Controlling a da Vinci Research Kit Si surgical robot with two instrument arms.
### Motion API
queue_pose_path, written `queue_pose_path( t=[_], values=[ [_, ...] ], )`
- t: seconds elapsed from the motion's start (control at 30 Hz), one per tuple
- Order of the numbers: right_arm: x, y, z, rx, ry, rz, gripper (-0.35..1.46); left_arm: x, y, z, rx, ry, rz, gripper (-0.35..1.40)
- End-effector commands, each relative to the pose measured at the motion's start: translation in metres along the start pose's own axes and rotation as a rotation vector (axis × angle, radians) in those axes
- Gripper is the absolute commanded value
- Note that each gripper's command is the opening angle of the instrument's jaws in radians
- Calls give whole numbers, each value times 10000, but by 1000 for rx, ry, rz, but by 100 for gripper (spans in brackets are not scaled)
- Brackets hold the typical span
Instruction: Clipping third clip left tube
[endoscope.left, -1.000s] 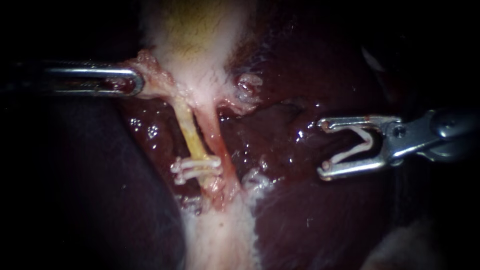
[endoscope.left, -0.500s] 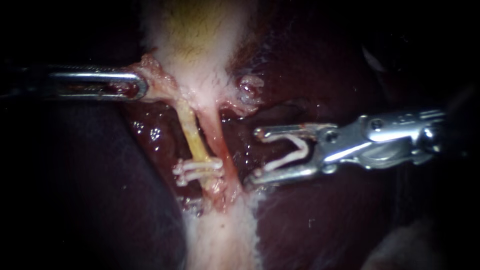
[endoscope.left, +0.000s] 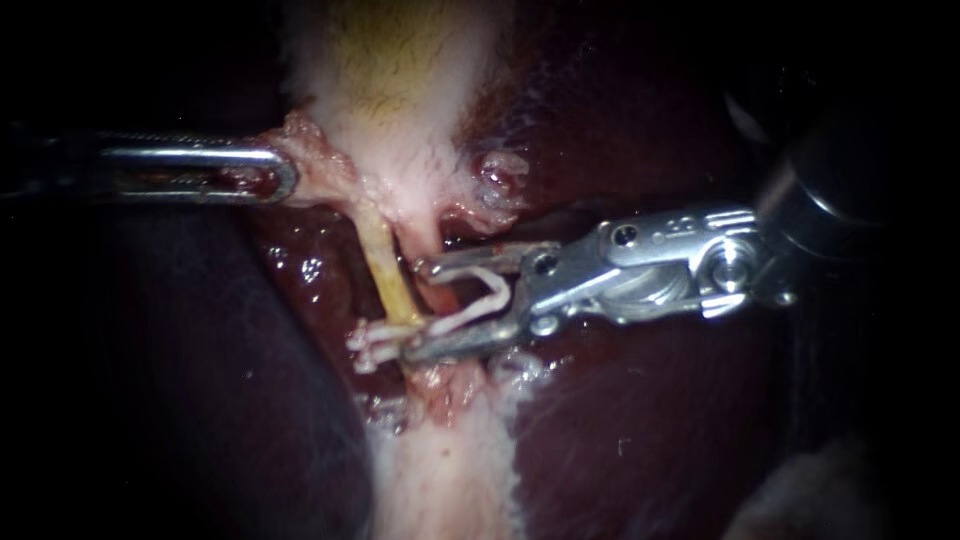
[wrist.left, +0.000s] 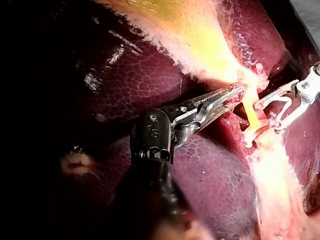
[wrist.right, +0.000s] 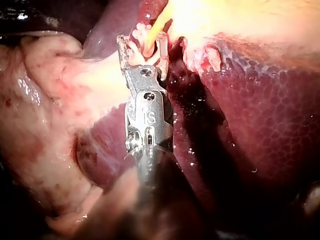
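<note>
Right instrument (endoscope.left: 415, 310), its pincer wide around an open clip (endoscope.left: 497, 290), at the left tube (endoscope.left: 385, 265); next, likely straddle fully, then squeeze

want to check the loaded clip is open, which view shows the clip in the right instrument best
The endoscope view: the clip shows side-on, both arms spread, held in the right instrument. The left wrist view shows it small and far off. The right wrist view looks along the instrument, which hides most of it.

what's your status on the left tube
Left instrument shut on tissue. Right instrument open around clip, not yet squeezed, tips at left tube. Seated clips alongside.
</note>
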Motion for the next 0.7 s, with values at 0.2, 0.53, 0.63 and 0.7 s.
queue_pose_path(
  t=[0.2, 0.53, 0.63, 0.7],
  values=[
    [-3, 18, 3, -4, 0, 1, 50, 0, 1, 0, 1, 0, 0, -35],
    [8, 35, 26, -14, 2, 8, 49, 0, 1, 2, -1, -1, 0, -35],
    [17, 40, 41, -1, 31, 6, 49, 0, 1, 2, -1, -1, 0, -35],
    [21, 42, 47, 12, 44, -1, 49, 0, 1, 2, -1, -1, 0, -35]
  ],
)
